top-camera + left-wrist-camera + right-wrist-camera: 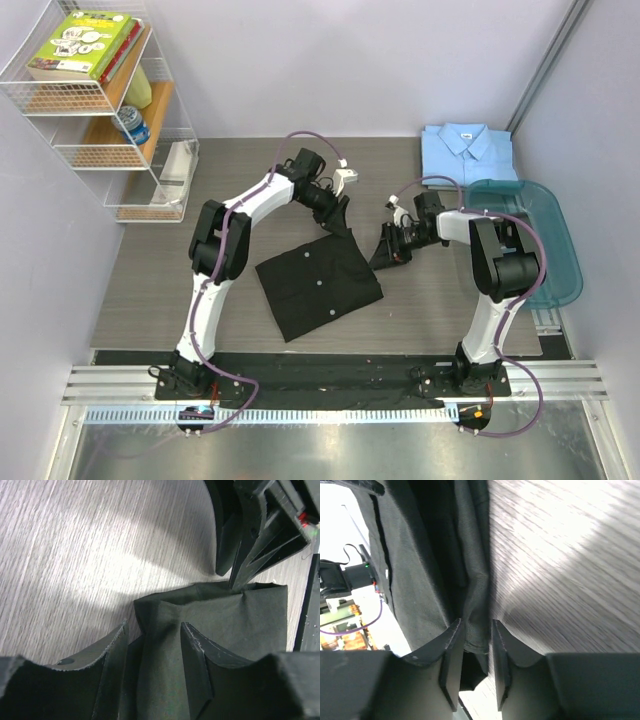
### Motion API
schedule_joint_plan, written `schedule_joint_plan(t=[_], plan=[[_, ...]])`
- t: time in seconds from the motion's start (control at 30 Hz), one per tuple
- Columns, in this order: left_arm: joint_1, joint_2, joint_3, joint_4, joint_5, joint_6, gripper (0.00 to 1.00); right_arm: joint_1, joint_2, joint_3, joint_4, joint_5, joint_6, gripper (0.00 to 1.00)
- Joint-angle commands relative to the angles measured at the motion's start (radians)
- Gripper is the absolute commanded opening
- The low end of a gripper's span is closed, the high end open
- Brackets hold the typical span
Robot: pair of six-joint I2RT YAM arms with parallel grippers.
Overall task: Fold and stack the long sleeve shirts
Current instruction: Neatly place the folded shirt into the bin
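Black shirt [318, 285]: it lies in the middle of the table [160, 300] as a tilted dark rectangle with the pale buttons up. Its far side rises toward both claws.
Light blue shirt [468, 150]: folded, at the far right corner, well apart from the black one.
Left gripper [154, 627]: I see its fingers apart on either side of a raised fold of black cloth. Whether they press it I cannot tell.
Right gripper [476, 625]: I see its fingers apart around a thin hanging fold of the black shirt.
Edges: the near and left sides of the black shirt lie flat on the wood.
Open room: there is wide bare wood to the left, up to the wire shelf [100, 130]. On the right the teal tub [550, 250] sits close by the right arm's elbow.
Hidden: the claws cover the far edge of the black shirt. I can make out no sleeves. The right arm cuts off part of the tub.
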State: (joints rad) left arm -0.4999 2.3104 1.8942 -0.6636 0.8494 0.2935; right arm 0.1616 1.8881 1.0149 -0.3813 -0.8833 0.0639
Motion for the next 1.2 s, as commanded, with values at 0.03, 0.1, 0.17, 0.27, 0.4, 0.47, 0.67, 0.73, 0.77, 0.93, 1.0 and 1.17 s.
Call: schedule_joint_plan(t=[0.03, 0.1, 0.17, 0.27, 0.4, 0.47, 0.67, 0.73, 0.77, 0.93, 1.0, 1.17], plan=[[-0.002, -0.003, 0.008, 0.022, 0.043, 0.001, 0.48, 0.023, 0.012, -0.015, 0.051, -0.008, 0.020, 0.39], [0.000, -0.006, 0.006, 0.025, 0.045, 0.001, 0.48, 0.023, 0.014, -0.019, 0.073, 0.023, 0.019, 0.42], [0.000, -0.008, 0.006, 0.024, 0.042, 0.004, 0.48, 0.029, 0.017, -0.018, 0.084, 0.049, 0.020, 0.42], [0.000, -0.006, 0.008, 0.024, 0.045, 0.001, 0.47, 0.055, 0.022, -0.010, 0.082, 0.055, 0.017, 0.31], [0.000, -0.006, 0.011, 0.036, 0.034, -0.010, 0.46, 0.062, 0.011, -0.009, 0.076, 0.040, 0.013, 0.01], [0.003, -0.008, 0.011, 0.039, 0.039, -0.014, 0.44, 0.062, -0.006, -0.007, 0.053, 0.047, -0.004, 0.01], [0.003, -0.014, 0.003, 0.033, 0.042, -0.001, 0.31, 0.062, -0.063, -0.010, 0.009, 0.030, -0.022, 0.01], [0.014, -0.022, -0.003, 0.044, 0.051, -0.013, 0.23, 0.062, -0.076, -0.009, -0.010, 0.018, -0.030, 0.01], [0.014, -0.023, -0.003, 0.044, 0.050, -0.014, 0.12, 0.062, -0.084, -0.010, -0.028, 0.017, -0.035, 0.01], [0.027, -0.043, -0.023, 0.055, 0.057, -0.016, 0.00, 0.062, -0.124, -0.047, -0.070, 0.014, -0.059, 0.01], [0.034, -0.046, -0.026, 0.062, 0.054, -0.025, 0.00, 0.062, -0.118, -0.052, -0.100, 0.010, -0.087, 0.01], [0.041, -0.060, -0.056, 0.102, 0.062, -0.050, 0.00, 0.062, -0.104, -0.065, -0.116, 0.010, -0.113, 0.01]])
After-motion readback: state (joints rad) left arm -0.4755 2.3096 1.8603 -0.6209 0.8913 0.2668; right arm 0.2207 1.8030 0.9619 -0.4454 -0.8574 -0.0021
